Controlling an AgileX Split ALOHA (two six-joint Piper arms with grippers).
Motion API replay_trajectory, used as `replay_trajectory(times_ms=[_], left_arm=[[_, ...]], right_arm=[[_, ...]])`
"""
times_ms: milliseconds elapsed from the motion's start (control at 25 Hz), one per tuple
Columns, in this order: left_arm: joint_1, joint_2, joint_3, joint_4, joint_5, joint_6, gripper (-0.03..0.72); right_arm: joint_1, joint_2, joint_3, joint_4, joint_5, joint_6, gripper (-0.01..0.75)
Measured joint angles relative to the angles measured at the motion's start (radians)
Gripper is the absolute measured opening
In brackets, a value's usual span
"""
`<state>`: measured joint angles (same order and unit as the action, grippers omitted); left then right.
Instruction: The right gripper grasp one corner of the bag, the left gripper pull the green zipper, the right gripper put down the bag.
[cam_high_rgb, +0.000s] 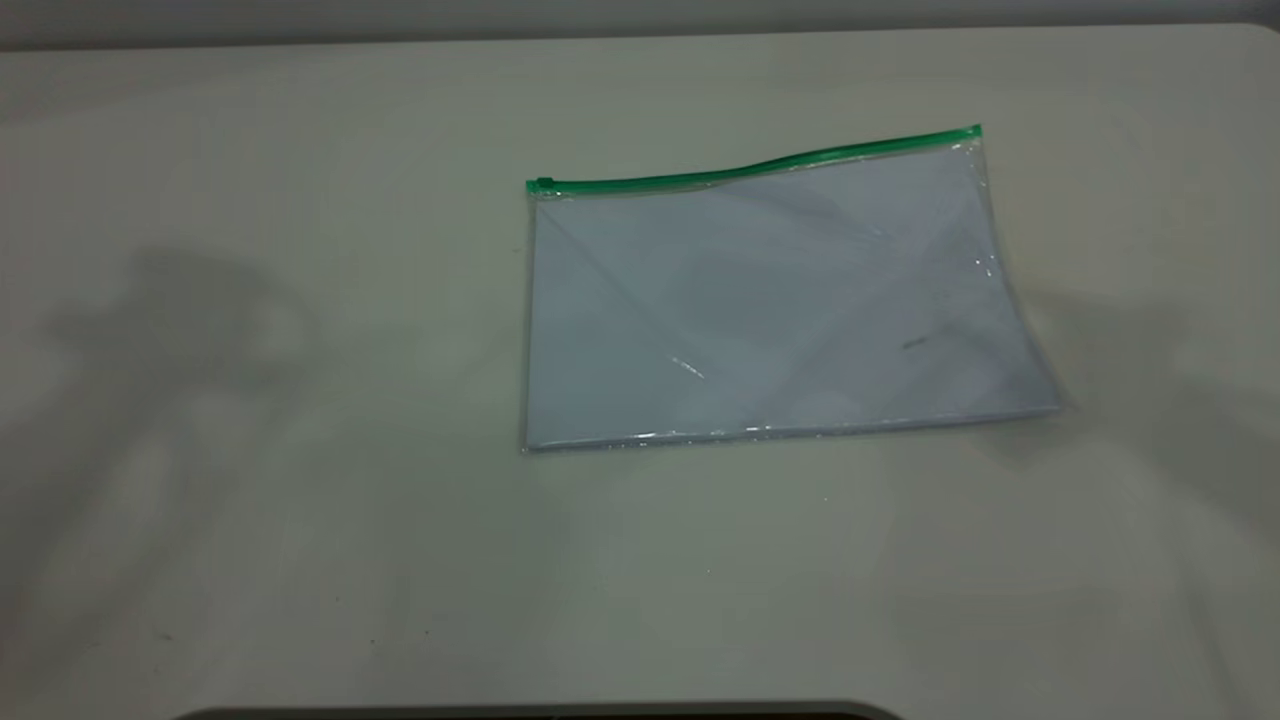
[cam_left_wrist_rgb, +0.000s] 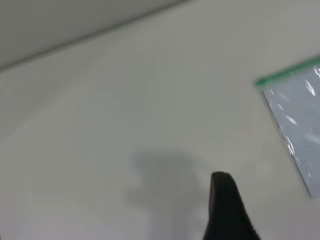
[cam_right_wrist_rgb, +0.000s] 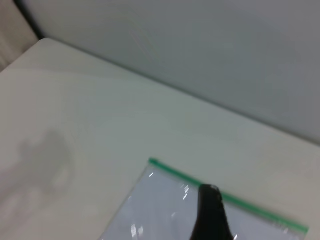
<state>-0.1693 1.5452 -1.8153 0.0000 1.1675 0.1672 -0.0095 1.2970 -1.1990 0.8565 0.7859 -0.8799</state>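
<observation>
The bag (cam_high_rgb: 770, 300) lies flat on the table, clear plastic with white paper inside. The green zipper (cam_high_rgb: 750, 168) runs along its far long edge, with the slider tab (cam_high_rgb: 543, 184) at the left end. Neither gripper shows in the exterior view. In the left wrist view, a black part of my left gripper (cam_left_wrist_rgb: 225, 205) hangs above bare table, well apart from the bag's corner (cam_left_wrist_rgb: 297, 125) and its green strip (cam_left_wrist_rgb: 287, 74). In the right wrist view, a black part of my right gripper (cam_right_wrist_rgb: 210, 210) hangs above the bag (cam_right_wrist_rgb: 160, 210), close to the green zipper (cam_right_wrist_rgb: 240, 202).
The pale table (cam_high_rgb: 300, 400) carries only the bag. Arm shadows fall on it at the left (cam_high_rgb: 170, 330) and the right (cam_high_rgb: 1180, 360). A grey wall (cam_high_rgb: 640, 15) runs behind the far edge. A dark rim (cam_high_rgb: 540, 712) lies at the front edge.
</observation>
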Motion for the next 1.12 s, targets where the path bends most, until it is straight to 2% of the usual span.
replay_trajectory(times_ms=[200, 320, 720, 920, 1120], left_arm=[[0.0, -0.135, 0.099, 0.019, 0.0, -0.043, 0.518], [0.0, -0.249, 0.246, 0.021, 0.0, -0.08, 0.518], [0.0, -0.743, 0.728, 0.042, 0.0, -0.149, 0.518], [0.0, -0.981, 0.903, 0.055, 0.0, -0.15, 0.518], [0.0, -1.181, 1.04, 0.057, 0.0, -0.15, 0.518]], right_arm=[[0.0, -0.123, 0.01, -0.106, 0.131, 0.183, 0.588], [0.0, -0.228, 0.055, -0.151, 0.177, 0.26, 0.588], [0.0, -0.69, 0.411, -0.268, 0.272, 0.339, 0.588], [0.0, -0.871, 0.558, -0.367, 0.29, 0.384, 0.588], [0.0, -0.997, 0.637, -0.426, 0.309, 0.424, 0.588]])
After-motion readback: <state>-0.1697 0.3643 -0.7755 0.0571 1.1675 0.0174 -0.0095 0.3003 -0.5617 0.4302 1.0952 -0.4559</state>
